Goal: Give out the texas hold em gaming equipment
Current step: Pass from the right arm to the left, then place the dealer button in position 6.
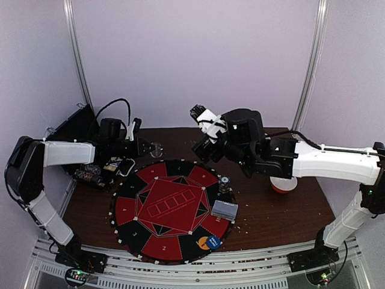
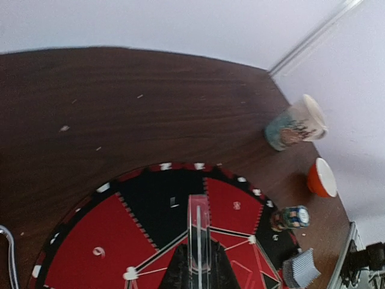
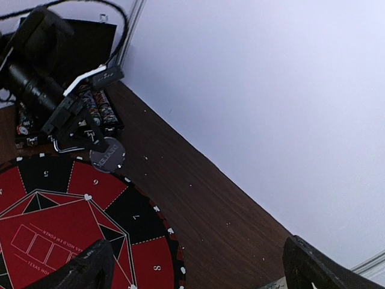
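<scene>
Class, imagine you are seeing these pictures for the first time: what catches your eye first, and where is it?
The round red-and-black poker mat fills the middle of the brown table. At the mat's far edge the left pincer grips a clear round button. A grey-blue deck of cards lies on the mat's right side.

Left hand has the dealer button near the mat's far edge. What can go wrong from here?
1. The left hand pinches the clear button by its rim only; it may slip or land tilted.
2. The open right hand hangs close by; the two could clash.
3. The chip stack stands on the mat near the right arm; a low sweep might topple it.
</scene>
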Robot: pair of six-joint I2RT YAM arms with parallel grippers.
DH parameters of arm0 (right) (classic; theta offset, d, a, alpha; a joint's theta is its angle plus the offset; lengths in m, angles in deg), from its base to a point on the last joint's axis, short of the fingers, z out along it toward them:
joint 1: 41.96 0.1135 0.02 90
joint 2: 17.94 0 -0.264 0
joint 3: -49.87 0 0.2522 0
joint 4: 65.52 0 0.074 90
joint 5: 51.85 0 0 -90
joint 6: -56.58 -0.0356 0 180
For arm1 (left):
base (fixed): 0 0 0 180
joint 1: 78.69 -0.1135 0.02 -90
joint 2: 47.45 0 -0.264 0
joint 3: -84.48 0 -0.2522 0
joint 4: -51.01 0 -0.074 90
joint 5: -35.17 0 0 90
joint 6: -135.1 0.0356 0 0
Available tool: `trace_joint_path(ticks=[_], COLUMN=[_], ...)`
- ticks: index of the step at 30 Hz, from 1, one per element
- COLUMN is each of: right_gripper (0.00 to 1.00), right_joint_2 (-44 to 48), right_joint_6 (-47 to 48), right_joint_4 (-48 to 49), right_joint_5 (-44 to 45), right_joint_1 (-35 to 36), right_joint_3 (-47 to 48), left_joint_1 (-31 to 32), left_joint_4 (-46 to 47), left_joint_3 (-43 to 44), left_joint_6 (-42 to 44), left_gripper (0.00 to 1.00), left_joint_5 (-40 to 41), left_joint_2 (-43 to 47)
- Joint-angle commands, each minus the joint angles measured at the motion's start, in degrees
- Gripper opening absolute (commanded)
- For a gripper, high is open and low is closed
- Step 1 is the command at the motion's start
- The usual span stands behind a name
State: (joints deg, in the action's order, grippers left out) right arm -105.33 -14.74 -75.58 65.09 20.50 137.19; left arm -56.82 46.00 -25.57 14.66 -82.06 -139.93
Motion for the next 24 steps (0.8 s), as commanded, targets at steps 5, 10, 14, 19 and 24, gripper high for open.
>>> trace_joint_path(ticks=[5, 10, 14, 19, 24], right_gripper=[1.00, 1.00, 1.00, 1.00, 1.00], right_joint_2=[2.4, 2.4, 1.8, 1.0, 0.4], right_joint_6=[-10.5, -11.0, -10.9, -10.9, -11.0], right_joint_4=[-4.8, -5.5, -5.9, -6.7, -7.4], right_joint_5=[-6.6, -8.3, -8.9, -9.8, -10.2], right_joint_1=[-3.3, -3.2, -3.3, -3.3, -3.3], right_joint_3=[-1.4, -1.9, -1.4, -0.4, 0.4], left_joint_1=[-2.4, -3.6, -3.7, -4.8, -5.3], left_joint_4=[-4.0, -1.8, 0.4, 2.1, 0.8], left_joint_3=[9.6, 8.5, 7.6, 6.1, 6.8], left_joint_6=[-1.7, -5.9, -8.5, -9.9, -9.1], left_gripper=[0.00, 0.00, 0.00, 0.00, 0.12], left_joint_5=[5.2, 4.2, 2.2, 2.3, 3.0], left_joint_2=[-12.2, -16.4, -18.7, -19.8, -21.1])
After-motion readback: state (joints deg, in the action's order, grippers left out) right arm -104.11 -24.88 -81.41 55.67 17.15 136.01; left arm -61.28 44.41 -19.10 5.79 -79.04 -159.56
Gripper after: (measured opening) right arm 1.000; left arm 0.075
